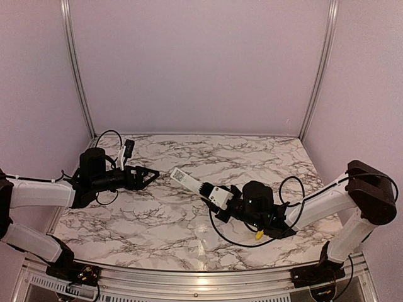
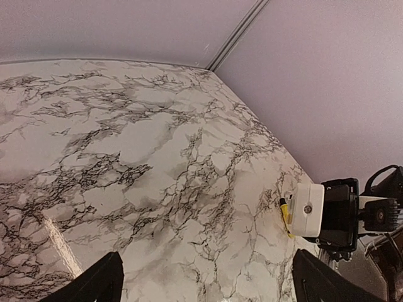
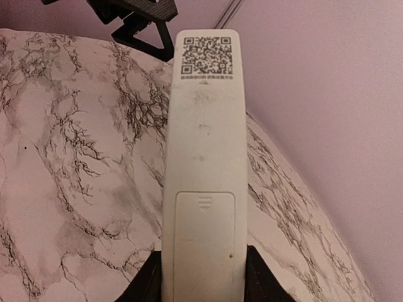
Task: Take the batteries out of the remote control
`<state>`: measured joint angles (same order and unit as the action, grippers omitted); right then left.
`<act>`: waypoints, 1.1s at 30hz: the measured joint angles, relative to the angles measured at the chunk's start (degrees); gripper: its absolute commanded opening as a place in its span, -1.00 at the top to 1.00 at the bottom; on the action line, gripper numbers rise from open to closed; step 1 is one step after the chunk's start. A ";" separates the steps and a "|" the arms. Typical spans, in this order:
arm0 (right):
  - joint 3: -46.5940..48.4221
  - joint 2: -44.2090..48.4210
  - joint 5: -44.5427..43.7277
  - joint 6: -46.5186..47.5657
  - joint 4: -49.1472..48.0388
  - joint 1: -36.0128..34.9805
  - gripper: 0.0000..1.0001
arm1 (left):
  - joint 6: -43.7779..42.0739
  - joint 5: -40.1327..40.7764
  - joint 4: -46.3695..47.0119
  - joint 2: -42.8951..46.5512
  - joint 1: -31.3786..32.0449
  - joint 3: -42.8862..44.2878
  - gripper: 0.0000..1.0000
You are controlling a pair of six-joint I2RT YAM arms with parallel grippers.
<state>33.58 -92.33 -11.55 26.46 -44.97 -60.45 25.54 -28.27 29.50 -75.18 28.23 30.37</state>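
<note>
The remote control (image 1: 187,181) is a slim, smooth white plastic bar with rounded edges. The right gripper (image 1: 217,196) is clamped on its near end. The bar juts straight out ahead of the fingertips, over the glossy marble-patterned table (image 1: 157,220), with its long axis aimed at the left gripper (image 1: 141,177). The left gripper's black fingers (image 2: 94,283) are spread wide with nothing between them. The right wrist view shows a square code label (image 3: 208,58) at the bar's far end and a closed rectangular cover panel (image 3: 203,245) just ahead of the grip.
</note>
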 measured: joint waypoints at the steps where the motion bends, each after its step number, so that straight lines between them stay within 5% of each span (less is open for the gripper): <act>1: 0.00 0.00 0.11 0.81 -0.59 0.00 1.00 | 0.09 -0.74 0.00 -0.46 0.37 0.00 -0.92; 20: 1.57 -0.35 4.26 7.89 -1.60 0.22 1.00 | -1.84 -4.33 -1.55 -3.32 9.16 3.65 -0.89; 33: 2.34 0.00 11.37 9.03 3.54 0.24 1.00 | -4.11 -4.70 -3.76 -3.32 11.89 5.57 -0.64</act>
<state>35.92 -92.33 -0.19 35.48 -41.43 -60.20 21.43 -32.97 25.74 -78.50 40.12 35.94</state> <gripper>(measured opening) 0.352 0.838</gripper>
